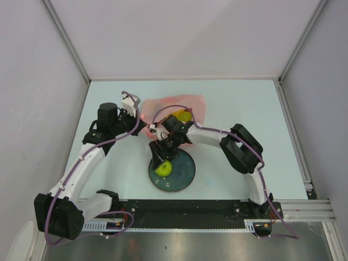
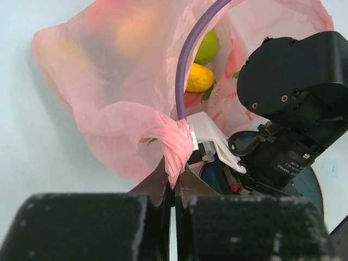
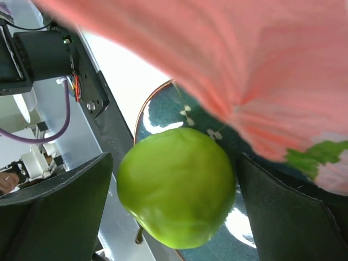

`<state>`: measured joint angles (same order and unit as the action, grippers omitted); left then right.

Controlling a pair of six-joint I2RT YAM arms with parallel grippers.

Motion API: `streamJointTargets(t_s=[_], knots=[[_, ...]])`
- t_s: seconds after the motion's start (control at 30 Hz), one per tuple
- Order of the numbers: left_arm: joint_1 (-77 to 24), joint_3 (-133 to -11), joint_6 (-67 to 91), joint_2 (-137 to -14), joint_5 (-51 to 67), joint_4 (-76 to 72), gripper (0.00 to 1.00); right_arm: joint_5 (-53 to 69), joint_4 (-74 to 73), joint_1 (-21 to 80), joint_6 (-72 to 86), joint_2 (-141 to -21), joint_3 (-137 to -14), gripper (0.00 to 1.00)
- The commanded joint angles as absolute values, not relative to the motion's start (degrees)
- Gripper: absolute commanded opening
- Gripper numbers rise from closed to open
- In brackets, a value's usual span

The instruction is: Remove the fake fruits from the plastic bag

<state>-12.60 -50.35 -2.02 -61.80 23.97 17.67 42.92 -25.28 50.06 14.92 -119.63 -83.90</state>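
Dark plate (image 1: pixel 186 175), green apple (image 3: pixel 176 185) between right pincer (image 3: pixel 174 209)

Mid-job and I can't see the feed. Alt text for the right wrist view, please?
A green apple sits between the wide-open jaws of the right gripper, over a dark plate. The pink bag drapes across the top right.

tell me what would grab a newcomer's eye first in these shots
The bright green apple fills the right wrist view, sitting between the wide-open fingers of the right gripper over the dark plate. Behind it, the pink plastic bag is pinched at a bunched edge by the shut left gripper. A yellow fruit and a green one show in the bag's mouth.
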Motion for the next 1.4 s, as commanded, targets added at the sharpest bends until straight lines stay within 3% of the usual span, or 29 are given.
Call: streamJointTargets(t_s=[0.0, 0.7, 1.07, 1.37], knots=[[-12.13, -51.77, -2.99, -61.08, 24.87, 16.26, 0.00, 39.20, -26.10, 49.05, 12.66, -118.30, -85.60, 1.00], [-11.86, -54.49, -3.51, -63.55, 23.73, 16.08, 0.00, 38.50, -28.12, 47.02, 5.01, -114.96, -91.05, 1.00], [-11.78, -54.40, -2.99, -63.81, 24.35, 14.77, 0.01, 41.31, -33.05, 39.38, 0.09, -108.02, -96.42, 1.00], [-11.69, -63.53, -5.79, -65.30, 27.07, 17.22, 0.00, 24.45, -26.20, 36.47, -3.24, -110.91, -95.80, 0.90]])
